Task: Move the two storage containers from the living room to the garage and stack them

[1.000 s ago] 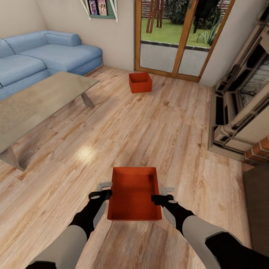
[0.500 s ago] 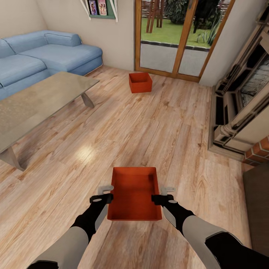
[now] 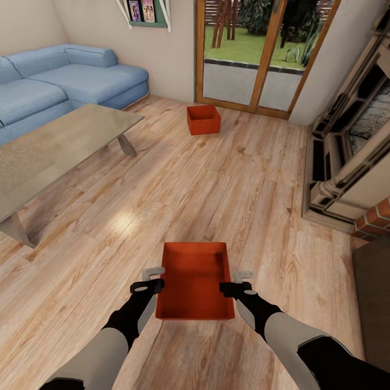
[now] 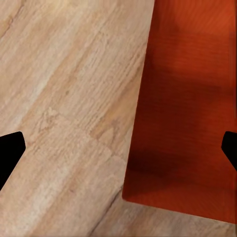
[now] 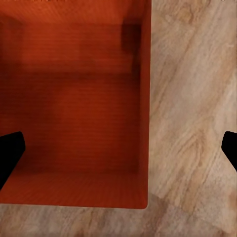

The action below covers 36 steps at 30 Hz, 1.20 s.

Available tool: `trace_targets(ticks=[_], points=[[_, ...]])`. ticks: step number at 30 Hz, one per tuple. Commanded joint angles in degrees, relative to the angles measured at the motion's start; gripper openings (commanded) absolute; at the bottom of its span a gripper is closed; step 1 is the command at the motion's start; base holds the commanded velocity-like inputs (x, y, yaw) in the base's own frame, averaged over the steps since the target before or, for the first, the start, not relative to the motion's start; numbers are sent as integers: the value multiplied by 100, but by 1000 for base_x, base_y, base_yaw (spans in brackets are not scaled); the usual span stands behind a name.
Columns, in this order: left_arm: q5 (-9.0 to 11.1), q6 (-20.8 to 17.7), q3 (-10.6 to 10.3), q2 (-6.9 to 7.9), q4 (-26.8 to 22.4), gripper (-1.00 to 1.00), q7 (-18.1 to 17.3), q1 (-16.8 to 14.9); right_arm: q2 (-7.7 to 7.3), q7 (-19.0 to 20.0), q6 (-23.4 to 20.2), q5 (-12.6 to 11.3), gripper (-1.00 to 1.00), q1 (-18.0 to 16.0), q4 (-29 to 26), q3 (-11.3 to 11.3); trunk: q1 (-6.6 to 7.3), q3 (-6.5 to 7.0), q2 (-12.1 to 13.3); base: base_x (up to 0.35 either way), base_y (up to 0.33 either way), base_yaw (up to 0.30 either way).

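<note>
Fingers of the left gripper (image 3: 153, 275) and right gripper (image 3: 236, 281) are spread apart, straddling the side walls of the near storage container (image 3: 195, 280) on the wood floor (image 3: 216, 189). Grasping is judged next: both must be closed and lifted together.

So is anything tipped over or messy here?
Nothing stands out. The near storage container sits upright and empty on the wood floor between the two claws; the far storage container stands upright by the glass doors.
</note>
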State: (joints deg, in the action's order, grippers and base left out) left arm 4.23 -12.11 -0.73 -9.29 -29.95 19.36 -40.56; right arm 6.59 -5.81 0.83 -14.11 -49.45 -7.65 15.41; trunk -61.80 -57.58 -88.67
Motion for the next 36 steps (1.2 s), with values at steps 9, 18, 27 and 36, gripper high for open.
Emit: trace_targets(ticks=[9,18,27,36], points=[[34,-77,-29,2,66,100,54,-4,9,-28,57,-43,100,-3,14,47,0,-3,-2,0,0,0],[40,-99,-9,-8,82,100,100,1,-4,-83,58,-50,100,-3,18,41,0,-3,-2,0,0,0],[27,-78,-12,-9,6,100,78,2,-9,-87,57,-48,100,-3,18,41,0,-3,-2,0,0,0],[9,-85,-23,-11,-10,100,37,-2,-9,-86,40,-48,100,-3,18,43,0,-3,-2,0,0,0]])
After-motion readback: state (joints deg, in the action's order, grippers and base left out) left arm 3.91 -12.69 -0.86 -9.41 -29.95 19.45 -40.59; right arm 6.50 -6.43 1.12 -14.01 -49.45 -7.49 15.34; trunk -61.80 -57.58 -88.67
